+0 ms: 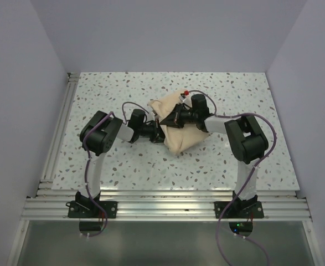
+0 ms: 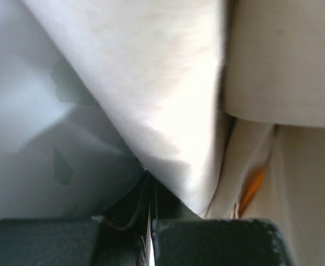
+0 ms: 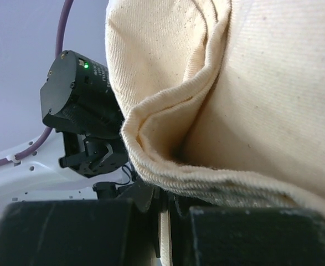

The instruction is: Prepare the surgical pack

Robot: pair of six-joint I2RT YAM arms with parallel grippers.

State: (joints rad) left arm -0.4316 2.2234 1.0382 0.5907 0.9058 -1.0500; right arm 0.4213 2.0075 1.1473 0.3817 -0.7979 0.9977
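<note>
**mik:** The tan cloth bundle (image 1: 180, 136) sits about mid-tabletop (image 1: 107, 88), well off every edge. Both arms are on it. The left gripper (image 1: 158, 132) is at the bundle's left side and the right gripper (image 1: 175, 118) is up on top, with the two wrists pretty close together.

**jo:** Actually holding anything, or just parked there?

**mik:** Holding, I'd say. In the left wrist view the jaws are clenched, with a fold (image 2: 168, 111) of the cloth running down into them. Right wrist view is the same deal, clamped tight on a thick layered hem (image 3: 168, 166). I can't see a tray or any tools, just a bit of something orange inside, showing through a gap in the folds.

**jo:** So what bites us from here?

**mik:** My guess is those skinny pinches. Tug too hard and the cloth slides out, and then the fold flops open. Pull the two grips apart and the wrap could loosen instead of tightening. Lift instead of drag and the contents could shift or drop out of a gap. And with wrists that close, a sloppy swing could knock the arms together.
</note>
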